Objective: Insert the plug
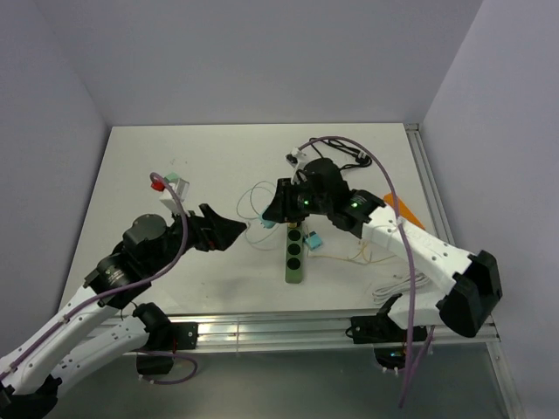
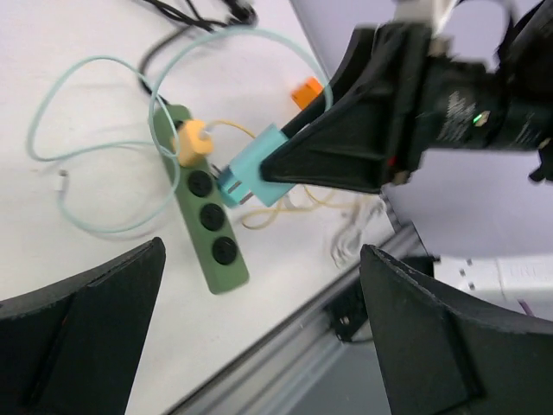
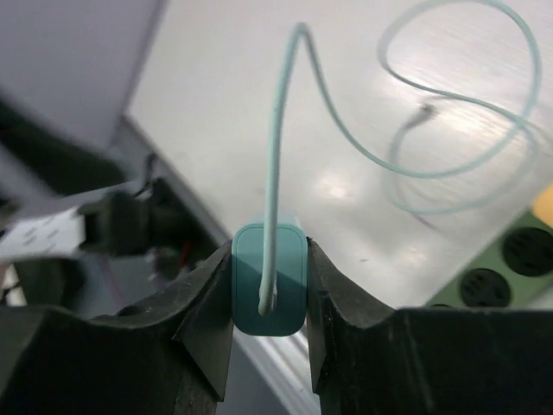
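**Desk:** What does the frame show?

**Photographer:** The right claw is clamped on the teal plug, with the plug's flat sides pinched between both fingers. Its cable rises from the back and loops loose across the worktop.

**Desk:** Where is the plug in relation to the sockets?

**Photographer:** It is in the air, just beside and above the green power strip, and seems to touch nothing. The prongs are too blurred to make out. A yellow plug sits at the strip's far end, and the three round sockets below it are free.

**Desk:** And the other arm?

**Photographer:** The left claw is spread wide and empty. It hovers to the left of the strip, apart from it.

**Desk:** So how far along is the job?

**Photographer:** By my reading the pick-up is done and the grip looks firm. The main work is left: line the plug up over a free socket, press it home, then let go. Nothing steadies the strip, so it may slide under the push.
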Controlling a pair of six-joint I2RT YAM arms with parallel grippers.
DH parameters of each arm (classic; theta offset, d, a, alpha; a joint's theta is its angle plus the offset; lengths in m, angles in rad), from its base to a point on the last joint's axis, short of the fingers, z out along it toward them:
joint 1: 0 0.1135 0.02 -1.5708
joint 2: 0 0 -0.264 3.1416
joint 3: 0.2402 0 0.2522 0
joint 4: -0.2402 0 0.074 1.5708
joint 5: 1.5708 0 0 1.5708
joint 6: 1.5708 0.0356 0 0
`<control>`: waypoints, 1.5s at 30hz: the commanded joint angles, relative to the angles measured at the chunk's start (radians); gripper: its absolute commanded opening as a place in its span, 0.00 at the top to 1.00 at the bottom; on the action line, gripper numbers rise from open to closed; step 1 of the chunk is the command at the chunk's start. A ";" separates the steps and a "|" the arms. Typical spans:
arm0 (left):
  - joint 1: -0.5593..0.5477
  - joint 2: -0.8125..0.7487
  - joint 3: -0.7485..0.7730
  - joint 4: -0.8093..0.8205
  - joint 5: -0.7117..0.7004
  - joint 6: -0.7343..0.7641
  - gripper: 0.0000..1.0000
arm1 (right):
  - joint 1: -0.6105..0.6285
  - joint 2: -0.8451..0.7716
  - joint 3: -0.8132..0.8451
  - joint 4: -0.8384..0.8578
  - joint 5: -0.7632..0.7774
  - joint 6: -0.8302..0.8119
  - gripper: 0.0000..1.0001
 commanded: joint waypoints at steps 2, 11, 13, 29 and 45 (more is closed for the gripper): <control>0.000 -0.058 -0.013 -0.051 -0.215 -0.049 0.00 | 0.054 0.141 0.090 -0.102 0.368 0.033 1.00; 0.000 -0.129 -0.106 0.012 -0.212 -0.051 0.03 | 0.102 0.281 0.098 -0.199 0.570 0.119 1.00; 0.000 -0.121 -0.110 0.016 -0.199 -0.049 0.03 | 0.102 0.285 0.094 -0.234 0.636 0.131 1.00; 0.000 -0.135 -0.116 0.018 -0.179 -0.020 0.03 | 0.137 0.371 0.062 -0.234 0.842 0.177 1.00; 0.000 -0.135 -0.126 0.022 -0.179 -0.021 0.03 | 0.162 0.409 -0.029 -0.119 0.917 0.179 1.00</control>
